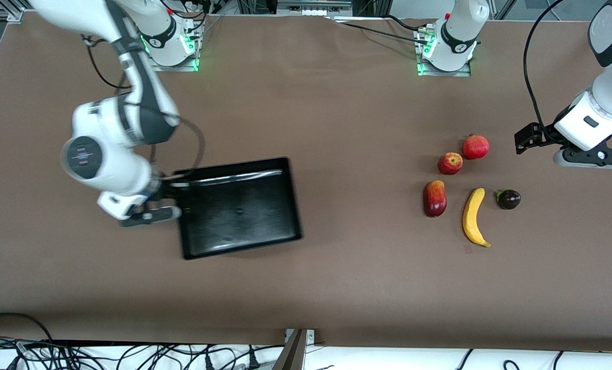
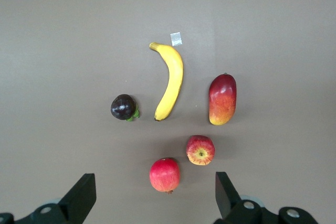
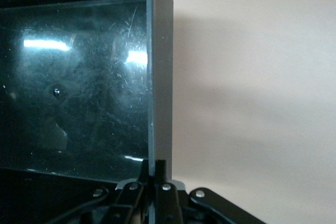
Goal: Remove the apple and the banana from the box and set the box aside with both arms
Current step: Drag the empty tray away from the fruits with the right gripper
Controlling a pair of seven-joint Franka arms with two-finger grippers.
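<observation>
1. Tray (image 1: 239, 208), black, shallow, glossy walls – held up centre-left of the front frame above the brown table (image 1: 336, 128), skewed a little, nothing lying in it.

2. Right gripper (image 1: 174, 198) – working at the tray's short edge toward the right arm's end, mid-left of frame; fingers (image 3: 160, 169) are pinching the tray's thin wall, jaws closed on it, as the right wrist view (image 3: 160, 77) is showing edge-on.

3. Banana (image 1: 474, 217) – lying lower-right of the fruit group, right-centre of frame, nearest the front cam of all fruit; curved, stem end pointing down-frame. A small pale tag (image 2: 176, 39) is lying just beside its tip.

4. Mango-like fruit (image 1: 434, 198), red/yellow, oblong – lying beside the banana, toward the tray, apart from it.

5. Dark purple fruit (image 1: 508, 199), round w/ green stalk – sitting beside the banana toward the left arm's end, not touching.

6. Apple (image 1: 450, 163), red w/ yellowish streaks – sitting farther from the cam than the mango-like fruit, upper part of the group.

7. Round red fruit (image 1: 476, 147) – sitting just beside the apple, farthest of the group; touching or not, can't tell.

8. Left gripper (image 1: 524, 140) – hovering at frame's right edge, over bare table near the group; wrist cam is looking down on all five fruits, jaws spread wide, fingertips (image 2: 81, 195) holding nothing.
</observation>
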